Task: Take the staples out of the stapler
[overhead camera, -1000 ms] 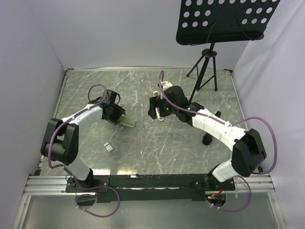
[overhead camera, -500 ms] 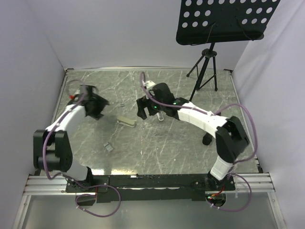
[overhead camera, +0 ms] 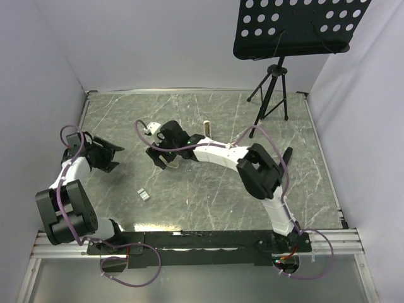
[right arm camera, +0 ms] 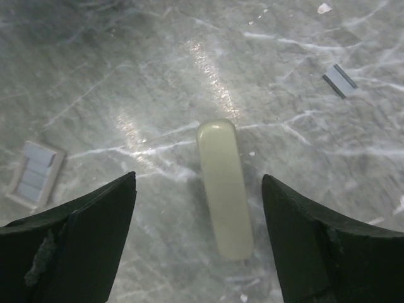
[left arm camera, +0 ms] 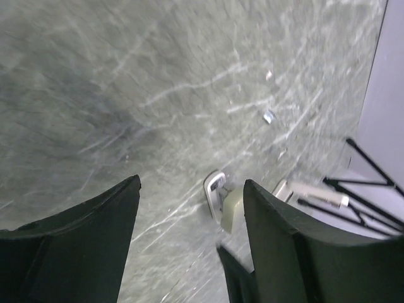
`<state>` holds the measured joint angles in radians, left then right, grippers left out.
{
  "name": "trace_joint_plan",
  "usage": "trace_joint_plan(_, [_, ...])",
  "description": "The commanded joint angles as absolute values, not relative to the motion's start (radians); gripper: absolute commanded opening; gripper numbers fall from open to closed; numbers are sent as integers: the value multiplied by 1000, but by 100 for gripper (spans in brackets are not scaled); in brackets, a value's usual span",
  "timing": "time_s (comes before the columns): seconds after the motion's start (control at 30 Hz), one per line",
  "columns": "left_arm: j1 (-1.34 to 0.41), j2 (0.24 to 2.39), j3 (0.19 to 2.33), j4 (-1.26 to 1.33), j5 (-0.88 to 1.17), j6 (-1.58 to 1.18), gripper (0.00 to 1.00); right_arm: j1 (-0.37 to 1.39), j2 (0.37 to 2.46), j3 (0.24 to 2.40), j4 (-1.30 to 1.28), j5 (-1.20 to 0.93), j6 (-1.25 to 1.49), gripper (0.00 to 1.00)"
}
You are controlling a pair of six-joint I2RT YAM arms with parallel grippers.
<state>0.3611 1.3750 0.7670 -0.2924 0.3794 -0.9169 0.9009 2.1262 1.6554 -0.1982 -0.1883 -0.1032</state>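
Standing wide apart, the dark fingers (right arm camera: 82, 246) of the right gripper (right arm camera: 197, 178) are seen spread with nothing clasped. Between them, untouched by either, a slim cream-white bar-shaped stapler (right arm camera: 225, 189) is laid flat and closed on the grey marbled tabletop (right arm camera: 113, 69), its length running away from the wrist camera at a slight slant. At the left edge of that wrist view a small grey ridged block (right arm camera: 35, 173) is found on the surface, apart from the stapler, and a short grey strip (right arm camera: 339, 80) is seen further off at the upper right. From above, the right arm is stretched across into the left half of the table, so that the stapler is largely hidden beneath its gripper. The left gripper (left arm camera: 190, 183) is held well apart from it, near the left wall, its jaws likewise spread and empty, pointed towards the table's middle. A black perforated music stand (overhead camera: 297, 25) on a tripod is set at the far right corner.
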Motion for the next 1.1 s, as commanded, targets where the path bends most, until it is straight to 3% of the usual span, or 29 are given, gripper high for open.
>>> trace_joint_plan(0.0, [370, 1358, 755, -244, 471, -830, 71, 891, 2204, 1772, -218, -187, -163, 78])
trace_joint_plan(0.17, [370, 1354, 721, -242, 469, -815, 70, 905, 2266, 1812, -216, -170, -184, 65])
trace_joint_plan(0.23, [370, 1355, 707, -232, 485, -813, 69, 911, 2270, 1815, -210, -141, -190, 49])
trace_joint_plan(0.27, [370, 1355, 695, -216, 508, -810, 69, 913, 2266, 1809, -203, -132, -198, 34])
trace_joint_plan(0.37, [370, 1353, 670, -183, 561, -764, 65, 914, 2202, 1754, -158, -94, -213, 12])
trace_joint_plan(0.47, [361, 1342, 650, -112, 699, -713, 60, 914, 2071, 1646, -108, -113, -233, 2])
trace_joint_plan(0.7, [146, 1286, 727, -86, 764, -614, 59, 899, 1793, 1399, -24, -222, -255, 0])
trace_joint_plan(1.07, [26, 1281, 739, 102, 914, -745, 51, 894, 1534, 1212, 43, -241, -209, 0])
